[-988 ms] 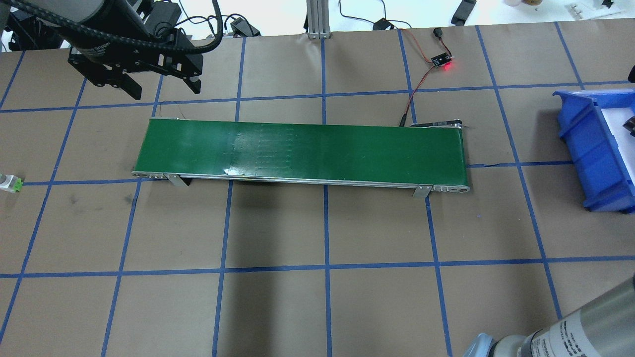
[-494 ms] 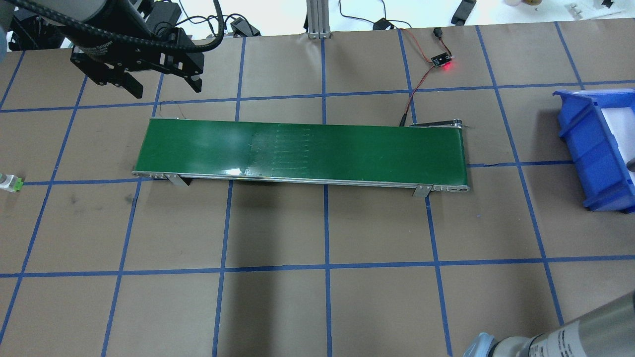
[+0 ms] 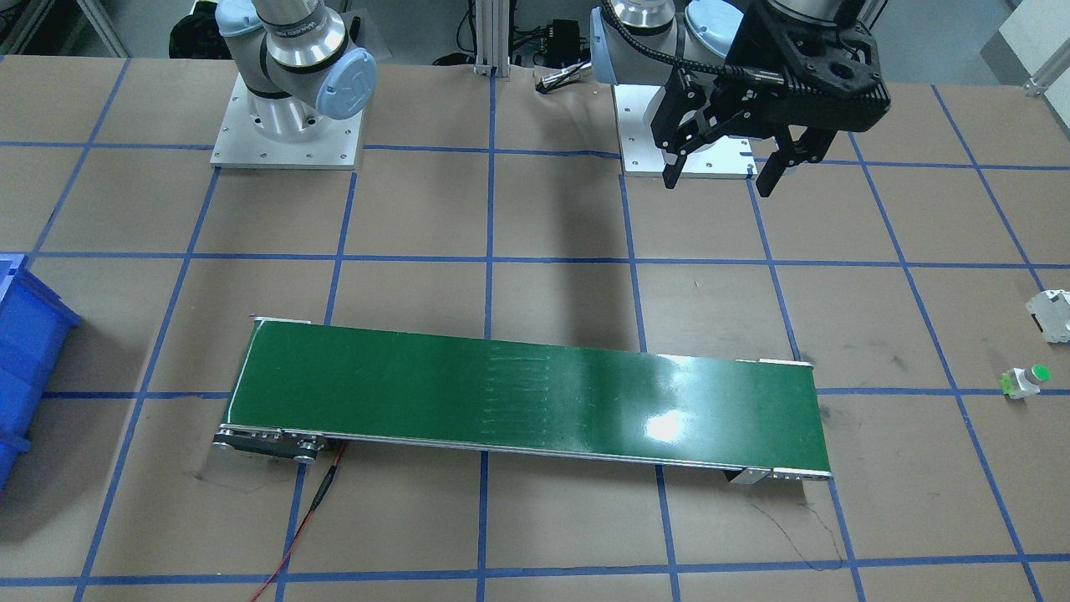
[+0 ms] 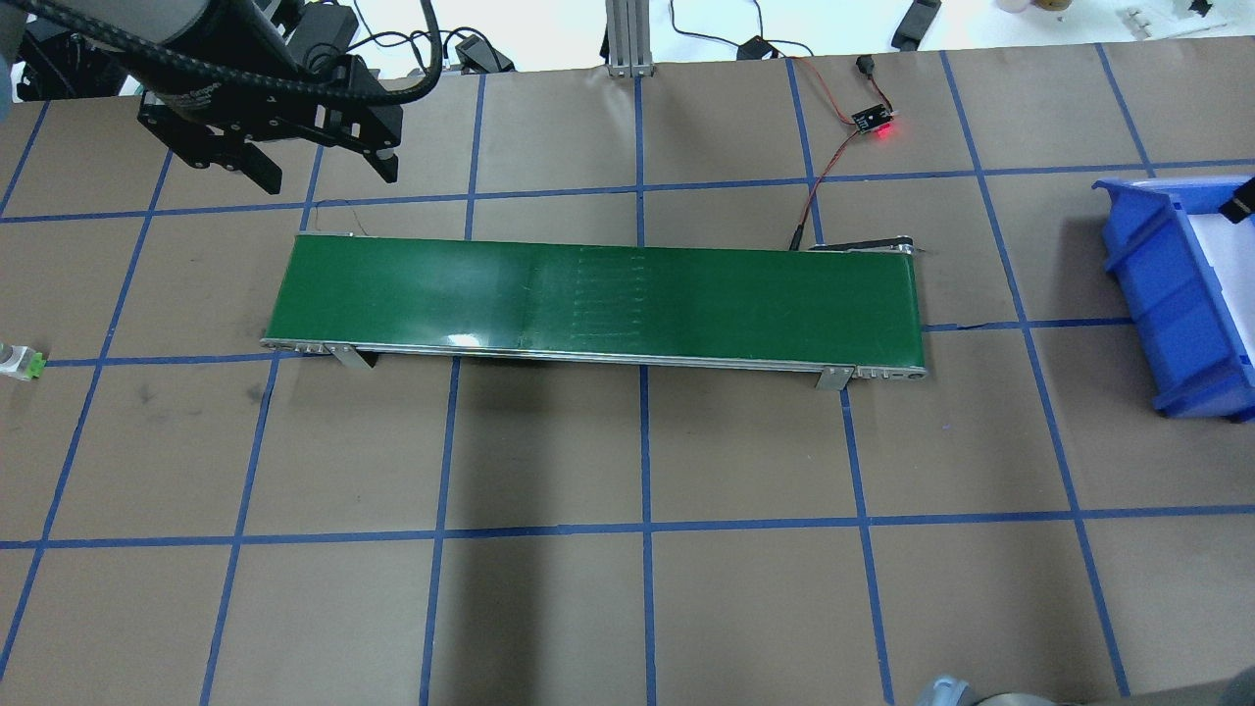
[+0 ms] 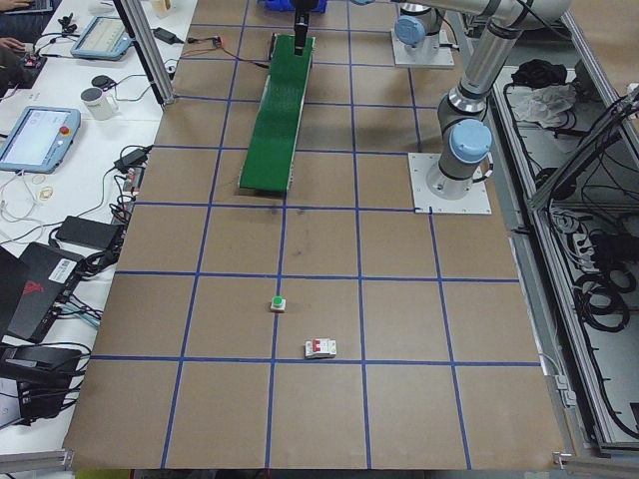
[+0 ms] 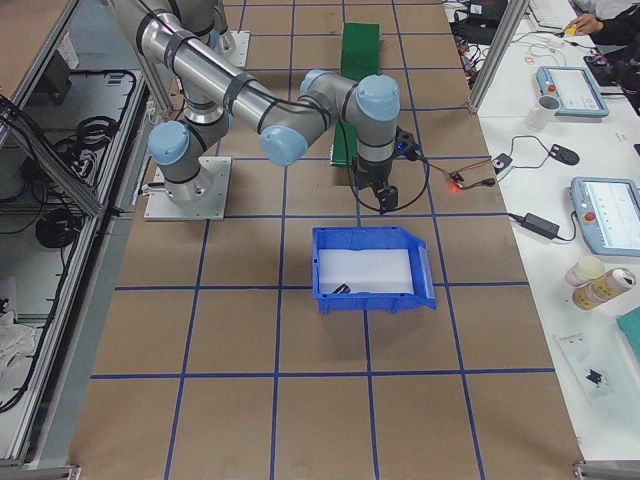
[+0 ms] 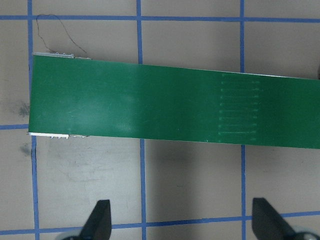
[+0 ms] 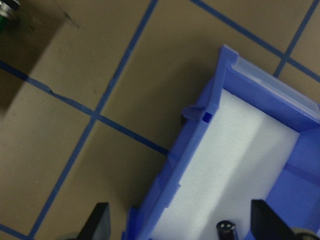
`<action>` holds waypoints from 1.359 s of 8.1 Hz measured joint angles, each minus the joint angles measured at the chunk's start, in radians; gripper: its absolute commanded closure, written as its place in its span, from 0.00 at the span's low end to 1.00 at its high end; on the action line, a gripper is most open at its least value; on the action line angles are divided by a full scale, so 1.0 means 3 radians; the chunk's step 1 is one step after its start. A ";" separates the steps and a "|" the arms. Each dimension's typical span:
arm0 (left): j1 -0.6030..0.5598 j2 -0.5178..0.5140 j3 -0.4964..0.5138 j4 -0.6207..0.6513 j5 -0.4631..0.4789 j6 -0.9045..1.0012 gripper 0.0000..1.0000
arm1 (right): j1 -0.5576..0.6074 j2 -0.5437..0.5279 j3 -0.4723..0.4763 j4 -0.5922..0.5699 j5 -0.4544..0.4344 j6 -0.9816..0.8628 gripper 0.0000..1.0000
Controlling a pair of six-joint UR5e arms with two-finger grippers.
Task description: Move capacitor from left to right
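The capacitor [image 8: 226,227], a small dark cylinder, lies on the white liner inside the blue bin [image 8: 200,140]. It also shows as a dark speck in the exterior right view [image 6: 340,289]. My right gripper [image 8: 181,222] is open and empty, held above the bin's near edge, apart from the capacitor. One of its fingers [image 4: 1243,199] shows at the overhead view's right edge. My left gripper [image 4: 326,176] is open and empty, held high behind the left end of the green conveyor belt [image 4: 598,299]. It also shows in the front-facing view [image 3: 719,181].
The blue bin [image 4: 1167,294] stands past the belt's right end. A small white part with a green button [image 3: 1024,380] and a white breaker block [image 3: 1055,315] lie on the table far out on my left. A wired sensor board with a red light [image 4: 873,123] sits behind the belt.
The ribbed marks on the belt have travelled to the right. My right arm's lower segment has slid out of the overhead view's bottom right corner. My left gripper has barely moved.
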 measured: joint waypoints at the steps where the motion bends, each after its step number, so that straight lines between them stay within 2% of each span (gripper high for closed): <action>1: 0.0000 0.0000 0.0002 0.0000 0.0001 0.0000 0.00 | 0.0176 -0.0141 -0.0009 0.0103 0.0005 0.0273 0.00; 6: 0.0000 0.0006 0.0000 -0.0001 0.0002 0.0000 0.00 | 0.1109 -0.0712 -0.0048 0.0802 -0.0078 0.2012 0.00; 9: 0.0000 0.0010 -0.0003 0.0000 0.0017 0.0002 0.00 | 0.1807 -0.0717 -0.0300 0.1122 -0.0122 0.2915 0.00; 11: 0.0000 0.0004 -0.0001 0.0000 0.0025 0.0001 0.00 | 0.2050 -0.0700 -0.0328 0.1158 -0.0254 0.3316 0.00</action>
